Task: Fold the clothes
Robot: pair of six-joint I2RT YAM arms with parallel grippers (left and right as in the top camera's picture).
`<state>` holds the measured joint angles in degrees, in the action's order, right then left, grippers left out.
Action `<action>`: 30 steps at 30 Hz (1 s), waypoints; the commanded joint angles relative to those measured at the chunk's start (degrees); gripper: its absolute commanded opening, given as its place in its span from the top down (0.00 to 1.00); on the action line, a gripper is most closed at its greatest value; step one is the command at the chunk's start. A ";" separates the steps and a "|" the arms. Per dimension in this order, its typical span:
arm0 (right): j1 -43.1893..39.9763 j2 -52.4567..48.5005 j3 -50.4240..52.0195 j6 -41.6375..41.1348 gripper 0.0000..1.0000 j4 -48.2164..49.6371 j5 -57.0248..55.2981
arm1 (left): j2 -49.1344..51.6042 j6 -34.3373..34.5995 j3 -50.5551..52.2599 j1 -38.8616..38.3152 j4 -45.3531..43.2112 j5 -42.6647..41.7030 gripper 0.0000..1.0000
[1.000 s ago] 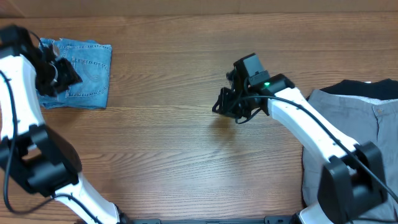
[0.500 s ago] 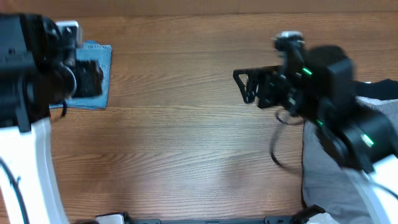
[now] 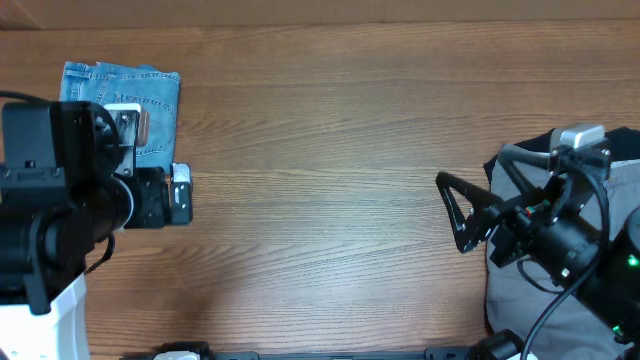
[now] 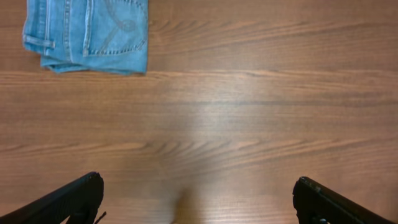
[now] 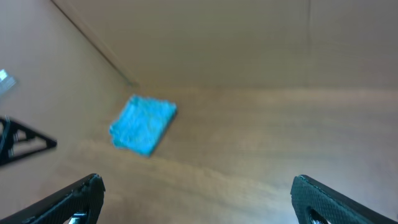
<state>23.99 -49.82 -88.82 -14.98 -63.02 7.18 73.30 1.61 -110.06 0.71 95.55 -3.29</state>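
Shows folded denim jeans (image 3: 110, 85) set aside at the desk (image 3: 320, 120) corner, freeing workspace. Holds left hand (image 4: 199, 202) and right hand (image 5: 198, 199) wide and empty, probably ready for the grey trousers (image 3: 503, 300).

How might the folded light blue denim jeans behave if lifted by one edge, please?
Probably floppy: the folded light blue denim jeans show stacked layers, so lifting may unfold them. Pushed over the wooden table, they may bunch.

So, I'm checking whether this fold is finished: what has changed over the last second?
The left gripper has come off the folded jeans and drawn back toward the robot, jaws now wide open. The right gripper has pulled back from mid-table to beside the grey trousers, also open. Jeans and trousers lie as before.
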 commanded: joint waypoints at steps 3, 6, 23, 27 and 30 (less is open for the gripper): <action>-0.28 -0.74 -0.50 0.42 0.00 -5.46 -0.70 | 2.64 1.79 1.20 -0.39 -1.33 -0.76 0.00; -0.28 -0.81 -0.50 0.42 0.00 -8.81 -0.72 | 4.11 1.79 1.20 -0.42 -1.33 -0.76 0.00; -10.51 9.11 10.25 3.48 0.00 1.84 -11.15 | 9.90 1.79 1.20 -0.39 -1.36 -0.76 0.00; -13.79 17.09 24.04 3.48 0.00 13.92 -12.26 | 10.38 1.79 1.20 -0.39 -1.33 -0.76 0.00; -14.75 25.62 38.05 3.48 0.00 21.42 -12.26 | 10.45 1.79 1.20 -0.39 -1.33 -0.76 0.00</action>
<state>10.07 -30.37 -61.14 -12.19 -44.14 -3.49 83.59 2.85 -108.99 0.71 94.30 -3.64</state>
